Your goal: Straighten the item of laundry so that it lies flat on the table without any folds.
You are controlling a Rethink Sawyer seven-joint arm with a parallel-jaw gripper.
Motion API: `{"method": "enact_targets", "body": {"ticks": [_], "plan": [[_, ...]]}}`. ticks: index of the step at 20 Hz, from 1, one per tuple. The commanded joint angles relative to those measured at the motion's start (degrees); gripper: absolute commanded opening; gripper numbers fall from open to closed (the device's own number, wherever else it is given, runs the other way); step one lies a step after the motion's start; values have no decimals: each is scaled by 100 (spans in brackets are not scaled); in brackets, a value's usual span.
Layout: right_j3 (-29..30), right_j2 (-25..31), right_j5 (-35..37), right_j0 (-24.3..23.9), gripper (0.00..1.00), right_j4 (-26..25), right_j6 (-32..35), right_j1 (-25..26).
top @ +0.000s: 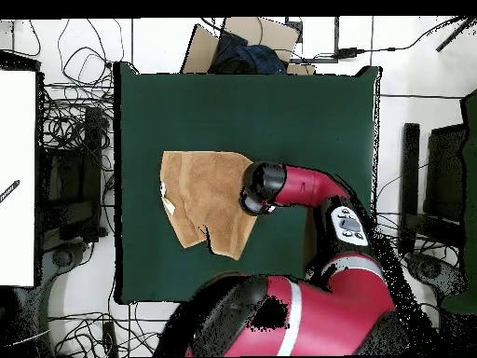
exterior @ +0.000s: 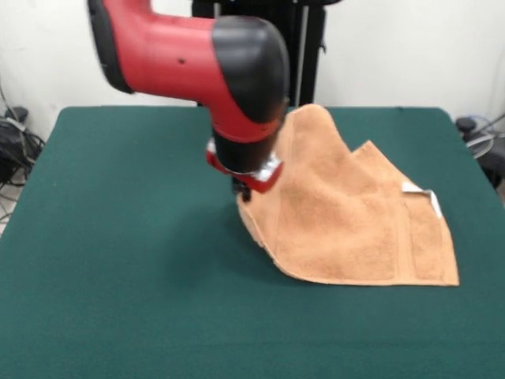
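Note:
The peach-orange item of laundry (exterior: 347,221) lies right of centre on the green table (exterior: 118,237). It is not flat: a layer is folded over, and it rises to a rounded peak behind the arm. A white tag (exterior: 422,193) shows near its right edge. My gripper (exterior: 245,189) hangs low at the towel's left edge, mostly hidden under the red and black wrist. In the overhead view the towel (top: 200,191) is on the table's (top: 298,112) left half, with the gripper (top: 252,200) at its right edge.
Tangled cables (top: 74,140) and black equipment (top: 410,177) lie on the floor around the table. A cardboard box (top: 233,42) stands beyond the table's top edge in the overhead view, and a white panel (top: 19,177) stands at the left.

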Motion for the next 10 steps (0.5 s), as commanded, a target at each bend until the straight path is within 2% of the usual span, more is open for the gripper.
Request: {"method": "enact_targets", "body": {"ticks": [1,10], "plan": [[467,545,77,-629,0,137,-501,-435],[684,807,-225,-1017,0,-43,-623,-443]]}}
